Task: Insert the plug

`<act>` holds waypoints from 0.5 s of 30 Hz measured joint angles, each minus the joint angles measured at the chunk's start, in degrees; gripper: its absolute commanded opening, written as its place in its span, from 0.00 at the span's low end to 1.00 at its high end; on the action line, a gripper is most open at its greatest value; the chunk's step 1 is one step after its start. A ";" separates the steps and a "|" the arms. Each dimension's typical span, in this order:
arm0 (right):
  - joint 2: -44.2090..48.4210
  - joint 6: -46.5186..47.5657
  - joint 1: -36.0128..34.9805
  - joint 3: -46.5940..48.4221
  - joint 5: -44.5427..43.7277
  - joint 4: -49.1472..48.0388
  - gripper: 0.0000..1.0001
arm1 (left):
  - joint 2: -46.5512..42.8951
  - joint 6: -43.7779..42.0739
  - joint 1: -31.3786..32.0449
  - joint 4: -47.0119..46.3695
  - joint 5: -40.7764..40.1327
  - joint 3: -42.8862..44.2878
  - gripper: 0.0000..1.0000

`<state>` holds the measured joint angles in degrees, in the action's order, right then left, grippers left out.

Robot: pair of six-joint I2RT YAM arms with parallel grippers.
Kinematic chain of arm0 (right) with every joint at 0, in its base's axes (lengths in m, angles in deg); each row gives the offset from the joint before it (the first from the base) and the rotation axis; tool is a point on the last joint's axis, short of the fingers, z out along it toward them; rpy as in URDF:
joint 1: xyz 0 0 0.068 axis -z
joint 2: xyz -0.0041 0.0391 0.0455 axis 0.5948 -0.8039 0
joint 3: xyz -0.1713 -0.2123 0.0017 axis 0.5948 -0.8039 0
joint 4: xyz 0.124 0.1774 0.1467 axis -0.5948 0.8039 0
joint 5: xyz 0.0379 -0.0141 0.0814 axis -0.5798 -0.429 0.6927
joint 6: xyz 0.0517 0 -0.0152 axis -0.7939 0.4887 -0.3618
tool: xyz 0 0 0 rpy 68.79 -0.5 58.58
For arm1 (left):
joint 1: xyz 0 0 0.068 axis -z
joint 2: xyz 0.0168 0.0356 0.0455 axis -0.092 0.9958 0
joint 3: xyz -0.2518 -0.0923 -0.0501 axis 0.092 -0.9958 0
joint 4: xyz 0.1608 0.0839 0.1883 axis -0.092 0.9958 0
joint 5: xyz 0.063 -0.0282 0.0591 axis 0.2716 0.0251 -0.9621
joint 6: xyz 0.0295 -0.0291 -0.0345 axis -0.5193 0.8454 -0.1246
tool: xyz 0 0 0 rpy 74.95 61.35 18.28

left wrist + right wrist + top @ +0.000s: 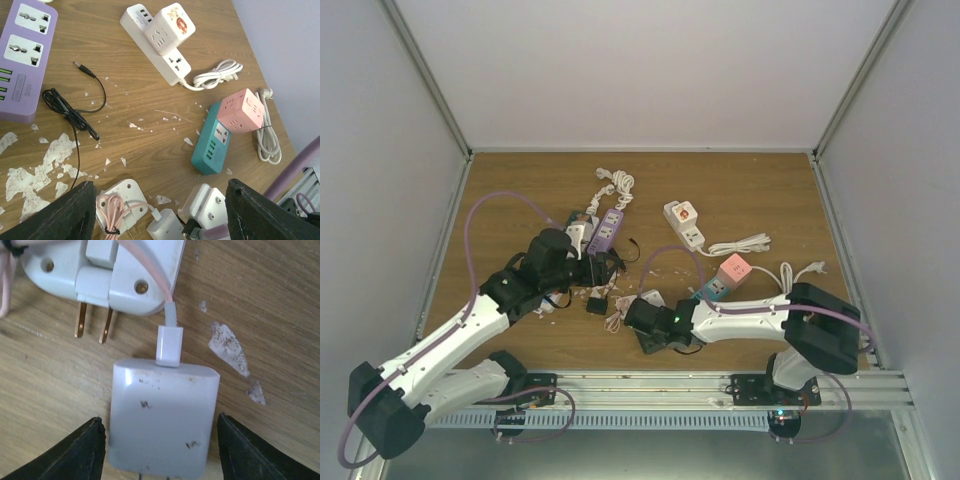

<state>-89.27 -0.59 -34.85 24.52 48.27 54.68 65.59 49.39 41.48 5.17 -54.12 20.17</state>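
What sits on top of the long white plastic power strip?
A white plastic cube adapter with an orange picture sits on the long white plastic power strip. The socket under the cube is covered, so its pins cannot be seen.

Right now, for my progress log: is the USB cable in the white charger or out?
In: the cable's connector sits seated in one edge of the white charger.

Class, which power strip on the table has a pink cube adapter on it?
The teal power strip, with the pink cube adapter at one end. The white power strip carries a white cube adapter instead.
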 measured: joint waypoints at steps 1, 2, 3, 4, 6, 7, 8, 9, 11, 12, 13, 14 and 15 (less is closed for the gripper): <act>-0.37 0.17 0.04 0.00 -0.20 -0.76 0.53 | -0.11 -0.04 0.00 0.00 0.02 0.00 0.72; -0.70 0.17 0.07 0.00 -0.37 -1.46 0.50 | -0.24 -0.13 0.00 0.00 0.07 -0.02 0.72; -0.94 0.28 0.17 0.00 -0.61 -2.05 0.47 | -0.35 -0.20 -0.02 0.00 0.11 -0.04 0.72; -1.14 0.44 0.28 -0.02 -0.94 -2.60 0.44 | -0.44 -0.22 -0.04 0.00 0.24 -0.07 0.73; -1.20 0.76 0.33 -0.26 -1.70 -3.63 0.39 | -0.55 -0.28 -0.15 0.00 0.44 -0.09 0.74; -1.18 0.94 0.39 -0.44 -2.21 -4.13 0.38 | -0.59 -0.31 -0.28 0.00 0.59 -0.11 0.75; -1.09 1.14 0.46 -0.68 -2.82 -4.55 0.38 | -0.61 -0.33 -0.35 0.00 0.74 -0.11 0.77; -0.83 1.42 0.55 -0.96 -3.39 -4.74 0.38 | -0.61 -0.39 -0.39 0.00 0.98 -0.11 0.79; 0.79 2.21 0.66 -1.73 -4.52 -4.87 0.38 | -0.79 -0.76 -0.48 0.02 1.77 -0.11 0.82; 2.21 2.69 0.68 -2.14 -5.11 -4.87 0.38 | -1.27 -1.03 -0.63 0.00 2.95 -0.11 0.86; 4.24 3.61 0.76 -2.69 -5.70 -5.05 0.38 | -1.36 -1.03 -0.66 -0.02 3.13 -0.11 0.88; 6.62 4.59 0.79 -3.21 -6.29 -5.31 0.38 | -1.75 -1.55 -0.72 -0.07 4.39 -0.11 0.90; 8.68 5.57 0.90 -3.65 -6.60 -5.81 0.38 | -2.21 -2.12 -0.76 -0.11 6.08 -0.11 0.91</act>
<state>-80.60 4.98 -33.96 20.87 41.67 48.86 63.38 47.27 40.72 5.06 -48.04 20.06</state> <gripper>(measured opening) 0.461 0.868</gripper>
